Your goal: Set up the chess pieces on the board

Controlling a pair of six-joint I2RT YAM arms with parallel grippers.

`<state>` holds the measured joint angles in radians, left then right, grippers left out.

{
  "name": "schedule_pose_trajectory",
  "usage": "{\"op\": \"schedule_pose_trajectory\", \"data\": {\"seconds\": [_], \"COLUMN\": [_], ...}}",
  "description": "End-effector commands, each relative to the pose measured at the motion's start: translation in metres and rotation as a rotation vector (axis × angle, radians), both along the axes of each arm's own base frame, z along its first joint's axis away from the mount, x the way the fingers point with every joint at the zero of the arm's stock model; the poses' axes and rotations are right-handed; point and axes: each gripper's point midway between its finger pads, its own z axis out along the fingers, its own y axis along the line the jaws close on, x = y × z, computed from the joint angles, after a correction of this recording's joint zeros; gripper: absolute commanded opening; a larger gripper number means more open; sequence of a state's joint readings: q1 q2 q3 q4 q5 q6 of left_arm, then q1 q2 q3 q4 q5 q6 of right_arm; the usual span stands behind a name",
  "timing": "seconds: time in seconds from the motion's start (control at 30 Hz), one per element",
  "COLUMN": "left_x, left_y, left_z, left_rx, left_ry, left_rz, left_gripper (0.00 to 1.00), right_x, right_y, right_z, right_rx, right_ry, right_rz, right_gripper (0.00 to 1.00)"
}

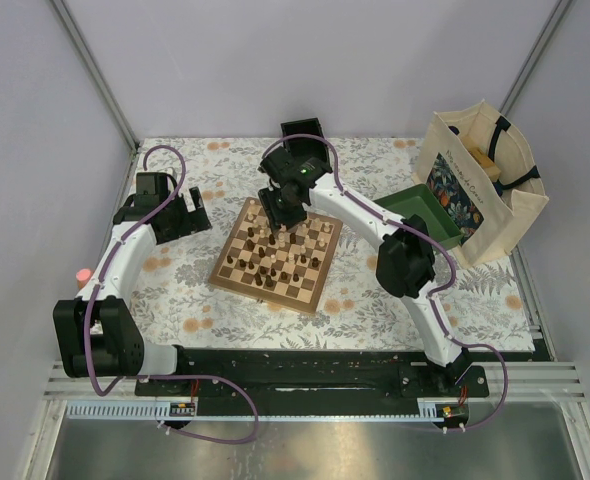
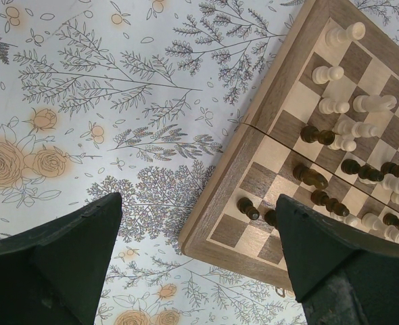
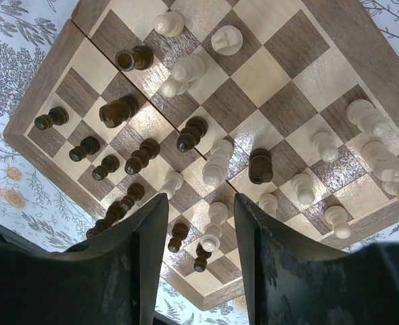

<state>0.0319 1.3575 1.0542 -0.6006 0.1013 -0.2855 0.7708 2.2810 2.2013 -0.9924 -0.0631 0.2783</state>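
chess pieces [image 3: 216,166] lie jumbled directly below the right gripper [image 3: 201,203], fingers half-spread, empty; left gripper [image 2: 198,200], spread wide, hangs left of the board [image 2: 216,203].

We find the board [image 1: 233,240] at the middle of the table [image 1: 175,290], with the chess pieces [image 1: 275,262] scattered on it. The right gripper [image 1: 277,224] hangs above its far side, and the left gripper [image 1: 195,215] sits to its left. On the right lies a tray [image 1: 425,205], with a bag [image 1: 480,175] beside it.
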Motion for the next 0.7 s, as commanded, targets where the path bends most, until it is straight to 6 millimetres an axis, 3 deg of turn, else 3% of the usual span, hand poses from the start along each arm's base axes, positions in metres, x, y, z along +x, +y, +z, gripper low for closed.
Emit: {"op": "schedule_pose_trajectory", "data": {"seconds": [0.0,0.67], "left_x": [0.013,0.013], "left_y": [-0.001,-0.002], "left_z": [0.021,0.022], "left_rx": [-0.005,-0.011], "left_ry": [-0.067,-0.072], "left_rz": [-0.008,-0.013], "left_gripper": [0.99,0.99], "right_x": [0.003,0.003], "right_y": [0.004,0.009], "right_z": [0.014,-0.012], "right_rx": [0.002,-0.033], "right_ry": [-0.040,0.008], "right_rz": [0.024,0.036], "right_gripper": [0.52,0.48]}}
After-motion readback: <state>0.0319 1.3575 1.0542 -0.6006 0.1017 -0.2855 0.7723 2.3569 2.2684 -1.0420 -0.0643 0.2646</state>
